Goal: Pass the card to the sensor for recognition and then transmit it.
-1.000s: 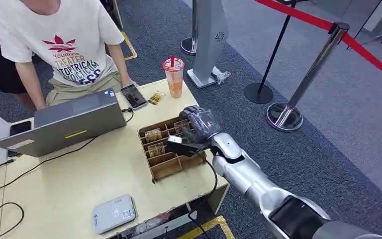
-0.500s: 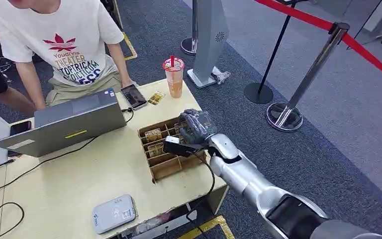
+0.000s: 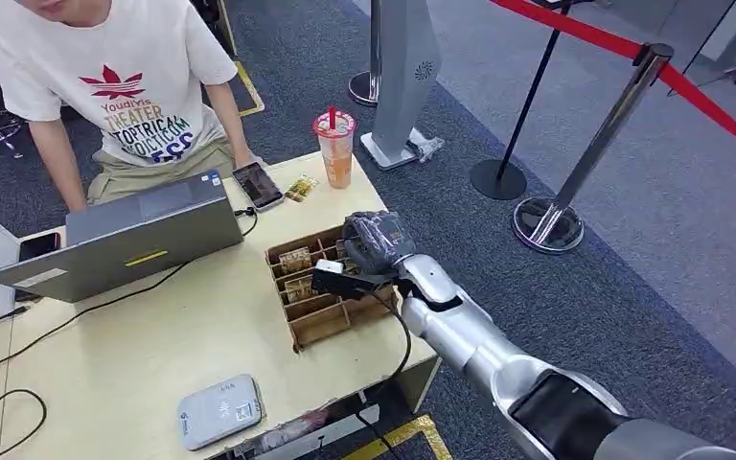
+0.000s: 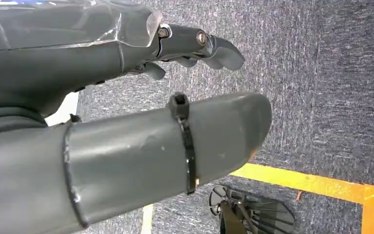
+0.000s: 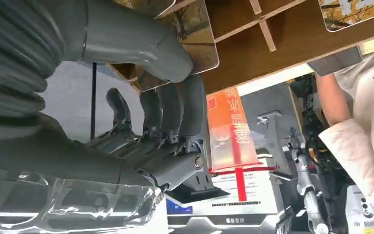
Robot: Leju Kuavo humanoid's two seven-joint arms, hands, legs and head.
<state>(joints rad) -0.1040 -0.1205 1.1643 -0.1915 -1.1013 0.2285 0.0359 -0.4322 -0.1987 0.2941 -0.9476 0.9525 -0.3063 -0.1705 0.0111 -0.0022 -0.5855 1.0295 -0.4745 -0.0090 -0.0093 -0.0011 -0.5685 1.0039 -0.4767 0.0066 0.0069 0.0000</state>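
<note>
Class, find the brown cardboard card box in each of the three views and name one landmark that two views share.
Head view: the card box stands on the table's right part, with the right hand at its far right end.
Left wrist view: not in it; carpet lies behind the left hand.
Right wrist view: its dividers cross the picture's top edge.
Shared landmark: the drink cup, seen also in the right wrist view.

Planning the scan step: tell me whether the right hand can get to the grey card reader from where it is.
Probably yes: the right hand is over the card organizer, and bare tabletop lies between it and the card reader.
</note>
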